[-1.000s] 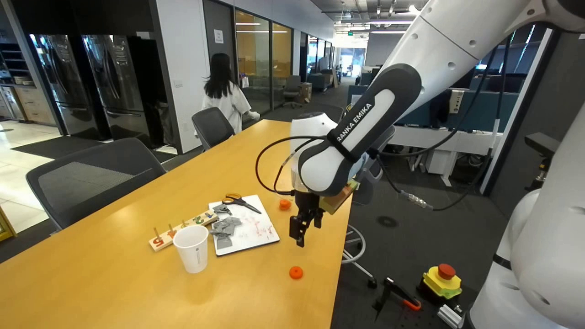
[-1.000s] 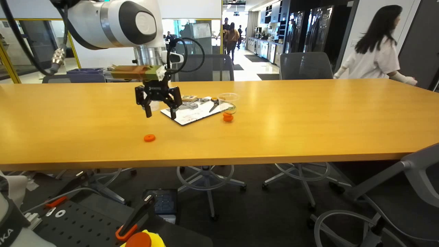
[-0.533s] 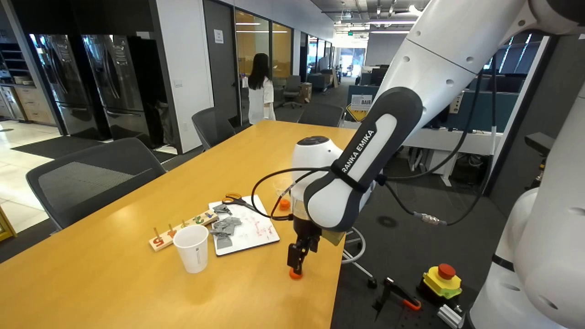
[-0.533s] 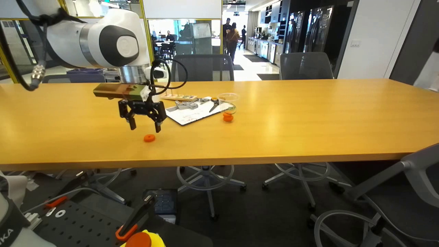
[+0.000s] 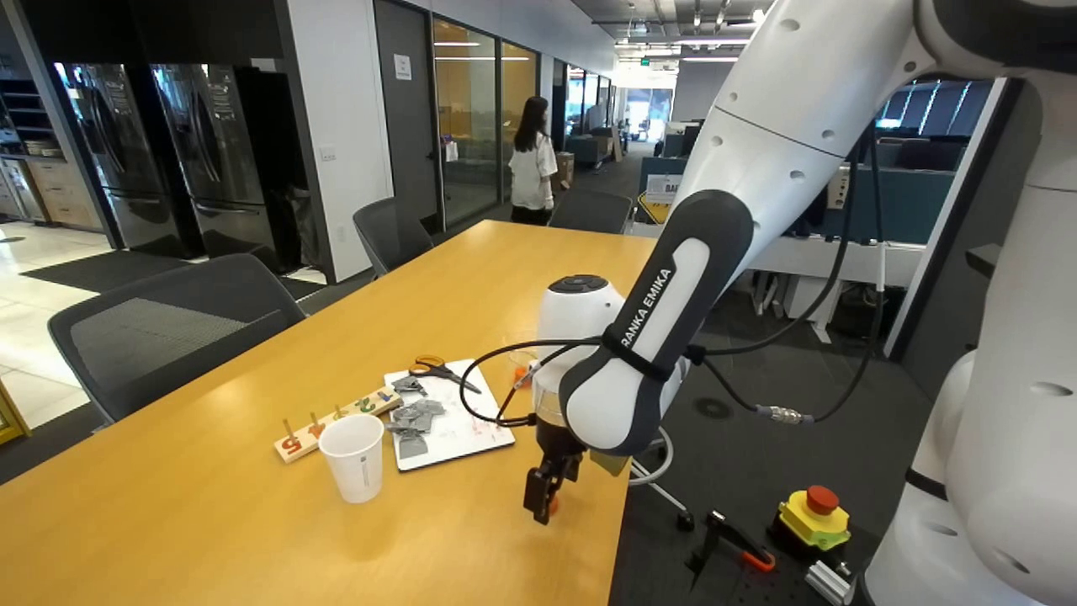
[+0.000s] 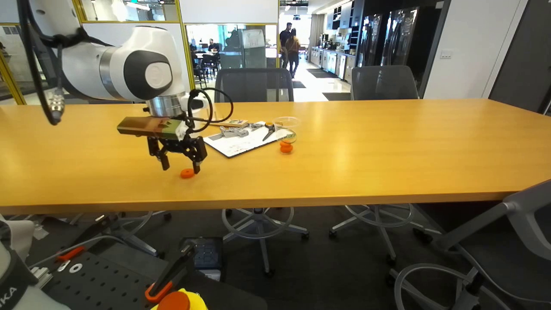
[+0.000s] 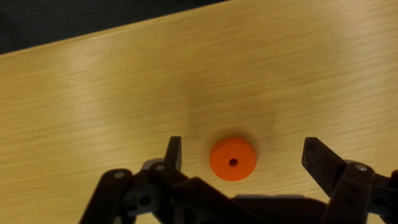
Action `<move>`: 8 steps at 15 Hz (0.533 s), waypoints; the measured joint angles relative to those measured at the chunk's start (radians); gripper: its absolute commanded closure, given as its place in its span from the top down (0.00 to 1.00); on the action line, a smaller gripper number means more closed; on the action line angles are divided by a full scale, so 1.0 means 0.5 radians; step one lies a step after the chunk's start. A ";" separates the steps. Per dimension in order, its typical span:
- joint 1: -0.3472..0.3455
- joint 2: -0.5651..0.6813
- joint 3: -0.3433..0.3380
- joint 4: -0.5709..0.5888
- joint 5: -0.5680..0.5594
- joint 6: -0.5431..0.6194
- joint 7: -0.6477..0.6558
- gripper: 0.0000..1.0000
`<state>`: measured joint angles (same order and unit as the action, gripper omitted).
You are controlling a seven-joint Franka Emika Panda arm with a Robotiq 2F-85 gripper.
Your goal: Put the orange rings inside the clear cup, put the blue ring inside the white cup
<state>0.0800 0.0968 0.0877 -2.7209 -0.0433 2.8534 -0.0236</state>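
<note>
An orange ring (image 7: 233, 160) lies flat on the table between my fingers in the wrist view, touching neither. It also shows in an exterior view (image 6: 187, 173), just under my gripper (image 6: 181, 169). My gripper (image 7: 243, 140) is open and empty, low over the table. The clear cup (image 6: 287, 123) stands further along the table. More orange rings (image 6: 286, 147) show through its lower part, seemingly inside. The white cup (image 5: 352, 461) stands upright in an exterior view; its inside bottom is hidden. The blue ring is out of view.
A whiteboard (image 5: 475, 425) with grey scraps (image 5: 416, 417) and scissors (image 5: 442, 370) lies beside the white cup. A wooden peg board (image 5: 374, 404) lies behind the cup. The table's edge (image 7: 115, 28) runs close to the ring. Chairs (image 5: 181, 324) stand around the table.
My gripper has come down and across to the orange ring, its open fingers now at either side of it. The rings and cups have not moved. A person walked away in the background.
</note>
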 measured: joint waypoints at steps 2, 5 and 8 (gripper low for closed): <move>0.000 0.051 0.000 0.015 0.000 0.042 0.000 1.00; 0.000 0.113 0.000 0.041 0.000 0.084 0.000 1.00; 0.000 0.152 0.000 0.069 0.000 0.099 0.000 1.00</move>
<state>0.0800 0.1730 0.0877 -2.6865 -0.0433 2.9031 -0.0236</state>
